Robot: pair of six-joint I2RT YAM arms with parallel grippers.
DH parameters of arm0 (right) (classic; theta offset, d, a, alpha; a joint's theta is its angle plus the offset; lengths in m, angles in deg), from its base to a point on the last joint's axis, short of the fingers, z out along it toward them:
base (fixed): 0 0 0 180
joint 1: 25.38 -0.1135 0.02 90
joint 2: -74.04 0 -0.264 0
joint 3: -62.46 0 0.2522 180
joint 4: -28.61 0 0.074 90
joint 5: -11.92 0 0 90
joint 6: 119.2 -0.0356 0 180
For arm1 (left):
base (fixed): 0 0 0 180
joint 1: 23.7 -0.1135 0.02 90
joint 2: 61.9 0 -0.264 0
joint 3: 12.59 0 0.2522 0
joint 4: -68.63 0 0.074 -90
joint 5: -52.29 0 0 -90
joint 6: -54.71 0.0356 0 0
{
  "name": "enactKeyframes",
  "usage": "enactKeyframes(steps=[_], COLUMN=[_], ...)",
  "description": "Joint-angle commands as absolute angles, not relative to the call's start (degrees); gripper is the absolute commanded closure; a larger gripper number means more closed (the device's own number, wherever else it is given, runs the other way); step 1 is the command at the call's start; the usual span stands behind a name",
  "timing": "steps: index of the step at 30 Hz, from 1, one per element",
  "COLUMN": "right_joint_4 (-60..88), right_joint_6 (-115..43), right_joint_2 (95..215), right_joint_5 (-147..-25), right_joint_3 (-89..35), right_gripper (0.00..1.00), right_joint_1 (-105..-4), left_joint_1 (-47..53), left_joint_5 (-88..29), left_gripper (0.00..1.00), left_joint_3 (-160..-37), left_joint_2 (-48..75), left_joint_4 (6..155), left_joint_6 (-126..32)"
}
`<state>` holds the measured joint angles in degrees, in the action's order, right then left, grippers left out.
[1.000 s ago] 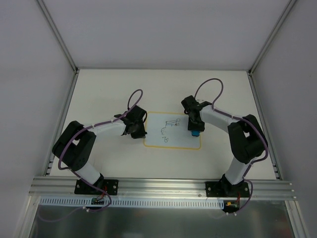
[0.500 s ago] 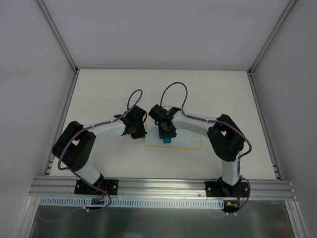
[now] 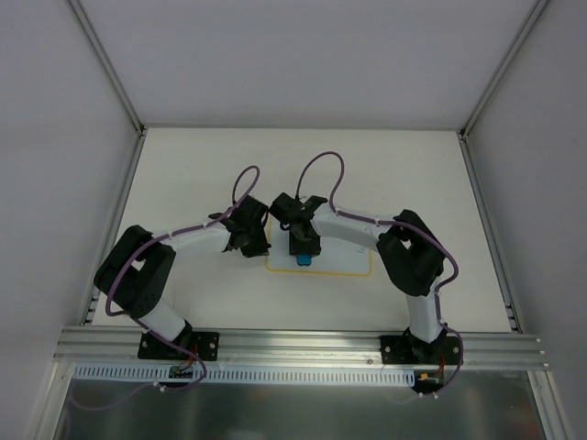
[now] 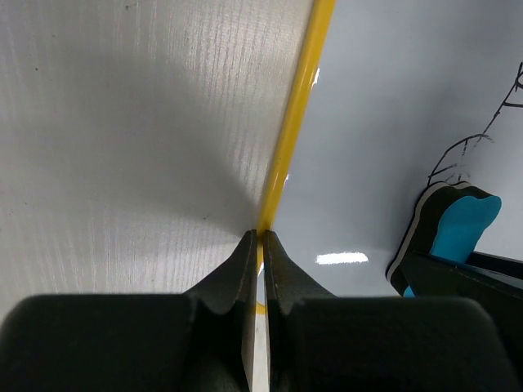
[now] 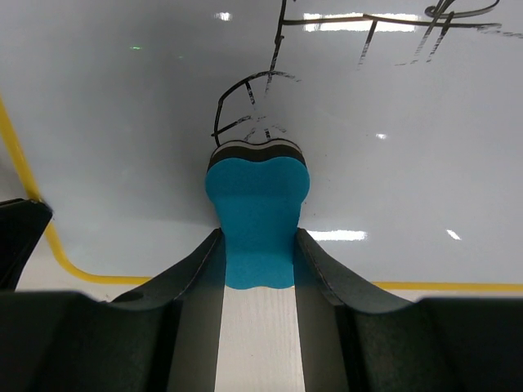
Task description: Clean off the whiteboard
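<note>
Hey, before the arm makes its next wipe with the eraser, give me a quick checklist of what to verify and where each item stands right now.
1. Eraser grip: the right gripper clamps the blue eraser between both fingers: ok.
2. Eraser position: over the whiteboard, its tip right at the drawing: ok.
3. Eraser pressed onto the surface: cannot tell.
4. Board steadied: the left gripper is shut, with its tips at the yellow border: ok.
5. Board clean: black sketch lines are on it: not ok.
</note>
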<state>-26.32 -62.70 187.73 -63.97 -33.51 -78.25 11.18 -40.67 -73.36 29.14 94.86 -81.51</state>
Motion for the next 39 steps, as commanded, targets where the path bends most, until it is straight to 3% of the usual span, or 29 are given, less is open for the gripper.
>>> enactKeyframes(steps=[1,7,15,24,31,39], right_joint_4=[-27.7,-29.4,-25.1,-24.0,-21.7,-22.8], right_joint_6=[-65.3,-64.7,-59.3,-56.0,-54.4,-54.6], right_joint_2=[191.3,187.1,176.0,170.6,170.1,181.9], right_joint_5=[-62.4,-59.5,-57.9,-58.8,-60.4,-61.6], right_joint_3=[-35.8,-29.4,-14.3,-7.0,-7.6,-20.8], right_gripper=[0.94,0.95,0.95,0.95,0.96,0.98], right_joint_1=[-79.2,-75.3,-62.1,-49.4,-51.5,-63.5], left_joint_1=[12.3,12.3,12.3,12.3,12.3,12.3], left_joint_5=[-42.9,-42.6,-41.9,-41.6,-40.5,-40.0], left_gripper=[1.00,1.00,1.00,1.00,1.00,1.00], left_joint_3=[-70.1,-69.5,-69.6,-68.4,-68.9,-68.2], left_joint_2=[31.1,30.7,30.9,29.7,29.9,29.2], left_joint_4=[102.4,102.4,102.4,102.3,102.3,102.0], left_joint_6=[-81.4,-81.7,-80.9,-80.6,-79.9,-79.8])
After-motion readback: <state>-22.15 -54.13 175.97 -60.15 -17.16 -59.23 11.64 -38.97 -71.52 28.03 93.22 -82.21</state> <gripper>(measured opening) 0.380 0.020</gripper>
